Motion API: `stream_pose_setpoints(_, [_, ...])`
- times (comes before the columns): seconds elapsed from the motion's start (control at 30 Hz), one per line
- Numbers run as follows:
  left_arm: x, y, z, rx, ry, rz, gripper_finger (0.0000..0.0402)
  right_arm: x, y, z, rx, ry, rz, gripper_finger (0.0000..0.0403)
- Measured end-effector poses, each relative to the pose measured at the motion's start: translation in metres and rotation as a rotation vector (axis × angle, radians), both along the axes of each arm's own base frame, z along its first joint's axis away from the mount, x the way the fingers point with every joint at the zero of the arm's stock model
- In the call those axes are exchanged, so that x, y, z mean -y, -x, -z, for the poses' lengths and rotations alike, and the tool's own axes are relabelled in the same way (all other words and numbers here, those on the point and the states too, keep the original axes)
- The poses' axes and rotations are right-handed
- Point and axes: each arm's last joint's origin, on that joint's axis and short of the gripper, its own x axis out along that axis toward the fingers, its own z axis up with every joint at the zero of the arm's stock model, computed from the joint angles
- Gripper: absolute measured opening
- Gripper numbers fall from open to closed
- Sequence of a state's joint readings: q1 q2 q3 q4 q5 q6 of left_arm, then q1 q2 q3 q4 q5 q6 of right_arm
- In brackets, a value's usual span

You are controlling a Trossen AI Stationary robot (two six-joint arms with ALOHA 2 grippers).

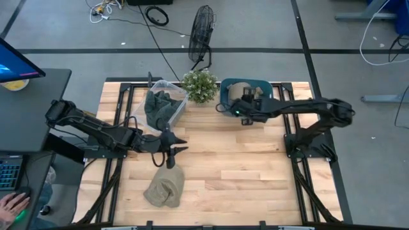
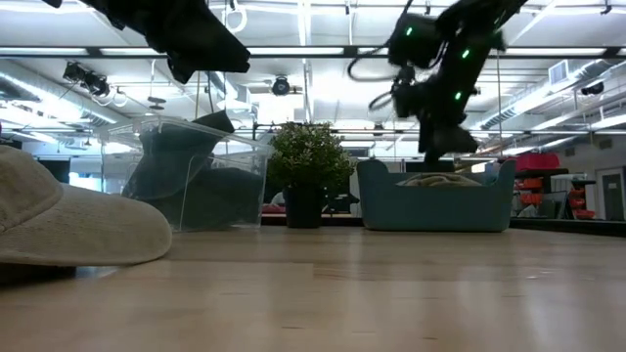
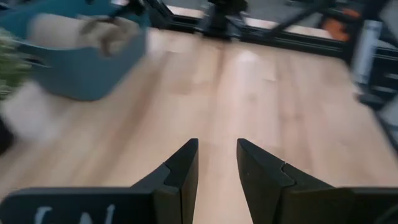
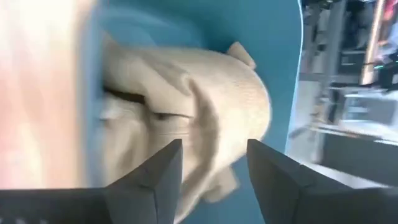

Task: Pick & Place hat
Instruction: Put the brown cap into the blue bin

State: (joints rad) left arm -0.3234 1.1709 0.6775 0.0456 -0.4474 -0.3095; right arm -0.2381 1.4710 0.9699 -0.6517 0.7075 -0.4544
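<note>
A khaki hat [image 1: 165,186] lies crown up on the table's near part; in the low view it [image 2: 68,223] fills the left. My left gripper [image 1: 175,152] hangs open above the table just beyond this hat, fingers pointing toward the right edge [image 3: 217,165]. A beige hat [image 4: 186,118] lies inside the teal bin [image 1: 225,94] at the far edge. My right gripper [image 1: 241,112] hovers open over that bin's near left part, its fingers [image 4: 208,171] standing above the beige hat without touching it. In the low view this gripper [image 2: 436,137] is above the bin's rim.
A clear bin [image 1: 181,97] at the far left holds dark green hats [image 1: 160,107]. A potted plant [image 1: 199,85] stands between the two bins. Bare wood spreads across the table's middle and right [image 1: 255,172]. A person's hand [image 1: 13,206] shows off the table's left.
</note>
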Motion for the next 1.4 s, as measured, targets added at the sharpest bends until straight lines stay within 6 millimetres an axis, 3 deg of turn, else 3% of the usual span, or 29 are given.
stream_pose_setpoints(0.17, [0.013, 0.000, -0.019, -0.054, 0.020, 0.122, 0.0115, -0.037, 0.011, -0.028, 0.259, -0.212, -0.038, 0.0179])
stream_pose_setpoints(0.33, [0.025, 0.011, -0.039, -0.238, 0.005, 0.155, 0.0115, -0.076, 0.009, -0.051, 0.544, -0.581, -0.164, 0.0167])
stream_pose_setpoints(0.5, [0.045, 0.020, -0.024, -0.369, 0.135, 0.178, 0.0115, -0.109, 0.001, -0.058, 0.616, -0.767, -0.337, 0.0167])
stream_pose_setpoints(0.73, [0.074, 0.025, 0.012, -0.561, 0.212, 0.195, 0.0115, -0.138, -0.014, -0.042, 0.578, -0.817, -0.397, 0.0192])
stream_pose_setpoints(0.93, [0.087, 0.023, 0.031, -0.657, 0.191, 0.222, 0.0115, -0.152, -0.032, -0.016, 0.525, -0.826, -0.409, 0.0228])
stream_pose_setpoints(1.1, [0.093, 0.022, 0.043, -0.768, 0.280, 0.270, 0.0118, -0.159, -0.046, -0.002, 0.551, -0.839, -0.409, 0.0251])
stream_pose_setpoints(1.4, [0.097, 0.021, 0.050, -0.777, 0.190, 0.294, 0.0199, -0.160, -0.049, 0.003, 0.539, -0.828, -0.428, 0.0258])
